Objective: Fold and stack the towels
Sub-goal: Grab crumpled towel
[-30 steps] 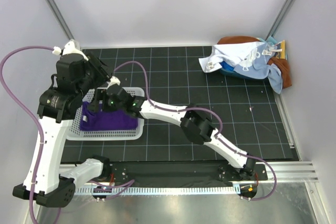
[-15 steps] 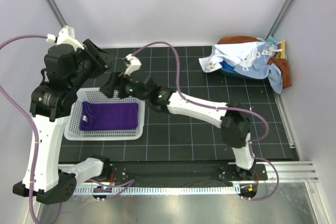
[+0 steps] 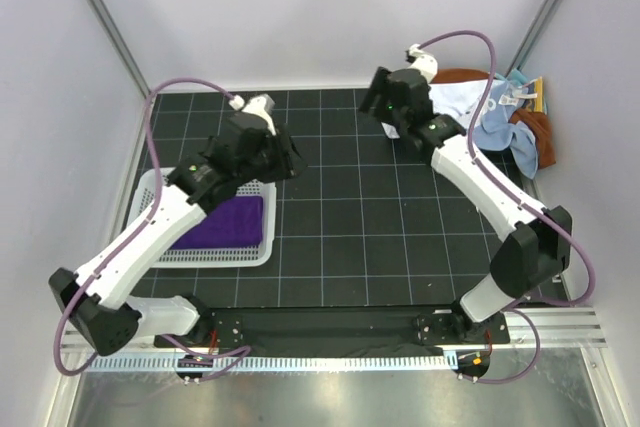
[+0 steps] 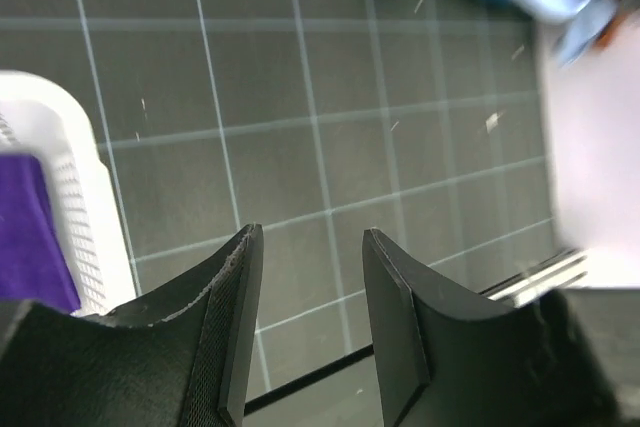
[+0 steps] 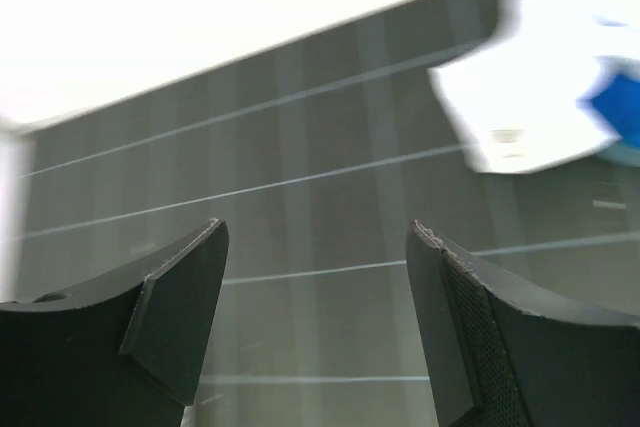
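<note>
Cloth feel: the towels in the heap (image 3: 478, 112) look soft, light and limp. They will probably sag, slide over one another and drag a neighbour along when lifted. Nothing here seems fragile.
Heap: a white towel (image 5: 530, 97) lies on top, draped over a light blue towel (image 3: 492, 129), with a rust-brown towel (image 3: 538, 135) under and behind them. All are tangled in the far right corner of the black gridded mat (image 3: 400, 217).
Where to hold: a free edge or corner of the white towel on the heap's left side seems best. A pinch in the middle would likely gather several layers.
Right gripper (image 5: 318, 237): its jaws are spread wide with nothing between them. It hovers over the mat just left of the heap, and the white towel is ahead to its right, not touching.
Left gripper (image 4: 310, 247): its jaws are partly parted and empty, above bare mat just beside the white basket (image 4: 85, 197).
Purple towel (image 3: 228, 222): it lies flat inside the basket, left of the left gripper and apart from it.
Blur: the right wrist view is smeared, so the folds cannot be read there.
</note>
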Tool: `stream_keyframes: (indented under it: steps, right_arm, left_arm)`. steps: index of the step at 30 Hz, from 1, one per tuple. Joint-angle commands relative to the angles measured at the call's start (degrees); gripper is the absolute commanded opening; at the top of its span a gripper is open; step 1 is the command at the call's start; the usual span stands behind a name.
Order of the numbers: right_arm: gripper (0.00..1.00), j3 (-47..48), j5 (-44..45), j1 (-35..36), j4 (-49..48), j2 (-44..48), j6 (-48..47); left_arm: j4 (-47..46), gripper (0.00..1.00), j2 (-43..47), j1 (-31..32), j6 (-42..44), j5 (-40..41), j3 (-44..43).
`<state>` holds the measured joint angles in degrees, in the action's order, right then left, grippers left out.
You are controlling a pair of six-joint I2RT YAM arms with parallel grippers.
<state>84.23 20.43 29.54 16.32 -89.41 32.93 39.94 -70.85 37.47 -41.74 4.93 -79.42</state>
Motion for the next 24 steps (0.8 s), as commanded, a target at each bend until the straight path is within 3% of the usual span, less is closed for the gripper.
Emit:
stream_keyframes:
  steps: [1,7,11,16,24]
  right_arm:
    - [0.78,2.1,2.3,-7.0,7.2,-3.7,-5.2]
    - [0.74,16.6,-4.2,-17.5,10.1,-18.2,-6.8]
    - [0.73,31.7,-4.0,-19.3,15.5,-29.4,-6.7]
    - [0.68,43.3,-3.7,-20.1,20.8,-40.5,-3.5]
    - [0.67,36.4,0.3,-20.2,19.1,-38.0,-0.5]
  left_arm:
    - [-7.7,0.48,-0.9,3.6,0.0,2.1,3.3]
    - [-10.8,0.48,-3.1,7.6,1.3,1.6,7.7]
    - [-12.0,0.49,-2.7,7.8,1.7,1.2,10.0]
    - [-12.5,0.49,-2.5,7.8,2.6,1.7,10.8]
    - [-12.5,0.49,-3.2,7.8,3.6,2.0,10.9]
